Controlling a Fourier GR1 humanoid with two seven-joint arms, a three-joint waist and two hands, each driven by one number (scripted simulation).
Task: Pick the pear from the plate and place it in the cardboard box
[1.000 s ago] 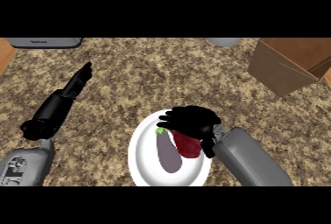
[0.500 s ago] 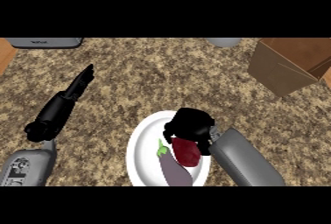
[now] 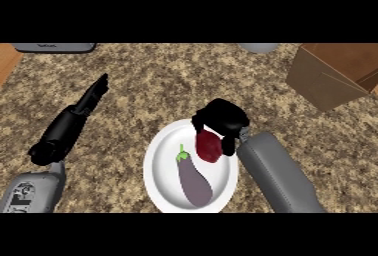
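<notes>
Moved up the view since half a second ago: right hand (image 3: 221,120) and dark red pear (image 3: 209,148) together, now over the far part of the white plate (image 3: 159,170). Fingers and thumb curled round the pear's top, hiding its upper end. Contact between pear and plate: cannot tell. Beside the pear, lying on the plate, a purple eggplant (image 3: 196,182). Well apart at upper right, the open box (image 3: 321,82). At left over the counter (image 3: 162,85), left hand (image 3: 70,125), fingers straight and together, holding nothing.
</notes>
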